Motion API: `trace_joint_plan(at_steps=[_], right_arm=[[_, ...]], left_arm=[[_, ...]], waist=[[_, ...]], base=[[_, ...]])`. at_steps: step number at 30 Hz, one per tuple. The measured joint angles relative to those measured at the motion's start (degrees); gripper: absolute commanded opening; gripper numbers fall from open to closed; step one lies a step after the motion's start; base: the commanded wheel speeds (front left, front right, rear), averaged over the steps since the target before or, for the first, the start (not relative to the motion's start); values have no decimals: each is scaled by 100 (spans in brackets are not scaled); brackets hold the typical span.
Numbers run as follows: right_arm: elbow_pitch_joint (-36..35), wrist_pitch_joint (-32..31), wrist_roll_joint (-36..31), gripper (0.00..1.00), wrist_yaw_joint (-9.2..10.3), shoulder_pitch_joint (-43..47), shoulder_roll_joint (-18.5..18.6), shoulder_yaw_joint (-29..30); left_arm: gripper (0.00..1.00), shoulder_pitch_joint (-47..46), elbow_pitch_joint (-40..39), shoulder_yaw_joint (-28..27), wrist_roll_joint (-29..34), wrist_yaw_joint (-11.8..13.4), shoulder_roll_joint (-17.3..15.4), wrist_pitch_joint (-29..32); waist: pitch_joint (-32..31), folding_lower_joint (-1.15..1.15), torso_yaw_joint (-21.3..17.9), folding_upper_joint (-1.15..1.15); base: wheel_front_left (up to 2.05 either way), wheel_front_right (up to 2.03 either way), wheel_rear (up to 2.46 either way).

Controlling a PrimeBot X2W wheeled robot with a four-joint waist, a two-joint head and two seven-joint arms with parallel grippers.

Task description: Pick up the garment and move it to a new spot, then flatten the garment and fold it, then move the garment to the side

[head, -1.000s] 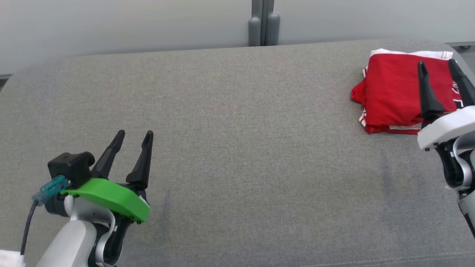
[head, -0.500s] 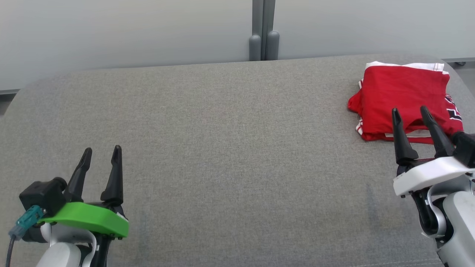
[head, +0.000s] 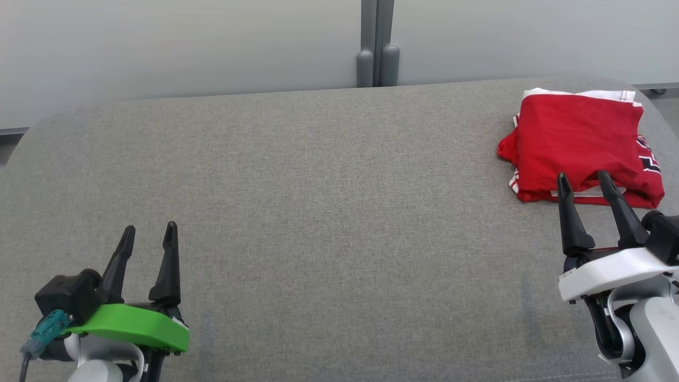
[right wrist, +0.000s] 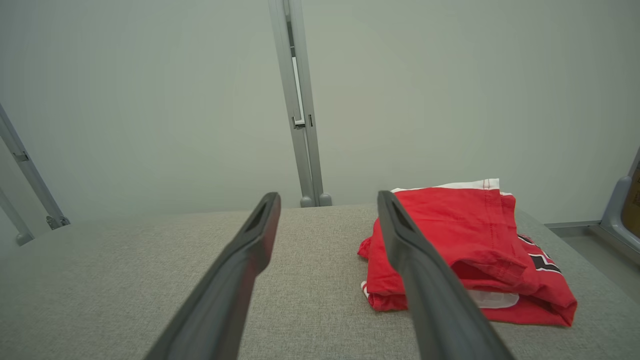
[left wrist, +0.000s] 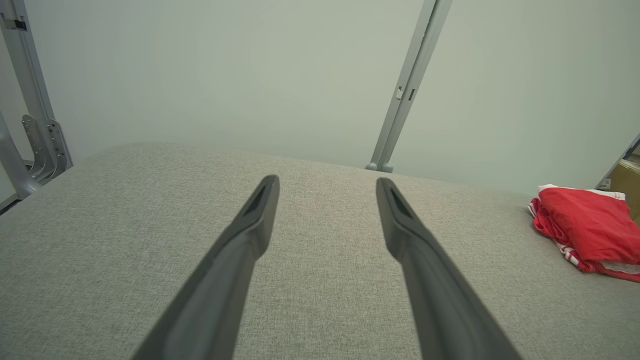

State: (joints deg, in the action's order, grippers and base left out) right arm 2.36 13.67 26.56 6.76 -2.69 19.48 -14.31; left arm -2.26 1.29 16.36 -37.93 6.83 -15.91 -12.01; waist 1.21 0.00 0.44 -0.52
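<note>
Grey fabric surface (head: pixel 318 212), folded red garment (head: pixel 578 138) (white-trimmed) near its right edge

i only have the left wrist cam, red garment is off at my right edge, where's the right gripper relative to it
observer: The right gripper sits just short of the near edge of the folded garment, fingers pointing toward it.
operator: holding anything
observer: No, its jaws stand open, with bare grey cushion between the fingers.
operator: anything on the garment side i can't see
observer: A black and white print runs along its right side.
</note>
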Motion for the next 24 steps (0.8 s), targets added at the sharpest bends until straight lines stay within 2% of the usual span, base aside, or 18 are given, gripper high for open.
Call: trace_joint_plan(at_steps=[12, 24], right_arm=[[-186, 0, -142, 100, 33, 232, -136, 38], [-343, 26, -199, 100, 35, 350, -157, 74]], left_arm=[[100, 18, -22, -10, 286, 1, -1, -25], [100, 84, -27, -23, 300, 1, 36, -49]], waist=[[6, 0, 43, 0], [20, 0, 71, 0]], base=[[0, 0, 0], [0, 0, 0]])
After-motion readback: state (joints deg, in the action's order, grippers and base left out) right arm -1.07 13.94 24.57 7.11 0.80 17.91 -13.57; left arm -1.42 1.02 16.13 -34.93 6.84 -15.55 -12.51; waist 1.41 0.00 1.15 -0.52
